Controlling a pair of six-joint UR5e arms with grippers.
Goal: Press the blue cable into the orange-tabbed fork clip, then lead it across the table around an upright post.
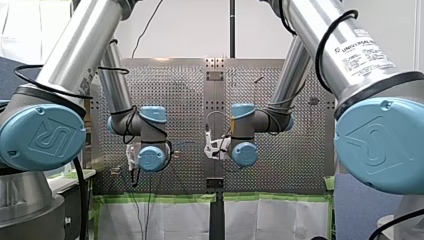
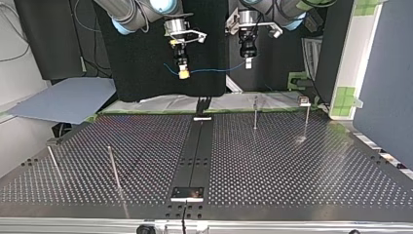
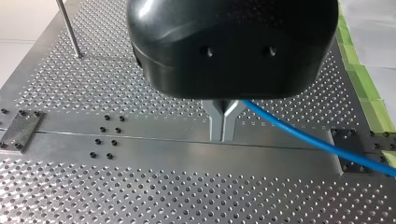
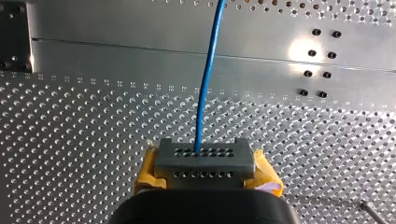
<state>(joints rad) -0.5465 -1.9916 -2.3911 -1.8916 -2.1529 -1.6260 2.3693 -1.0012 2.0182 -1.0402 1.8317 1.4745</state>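
Top view: the blue cable point(image 2: 214, 70) runs side to side between my right gripper point(image 2: 183, 74) and my left gripper point(image 2: 248, 63), both jaws clenched on it, high above the counter point(image 2: 292, 165).

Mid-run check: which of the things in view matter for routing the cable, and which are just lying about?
In the job: blue cable, held between left gripper and right gripper; upright post, one of several; perforated table.
Lying about: grey-blue sheet beyond the table; green tape along its edge. The orange-tabbed clip I cannot make out.
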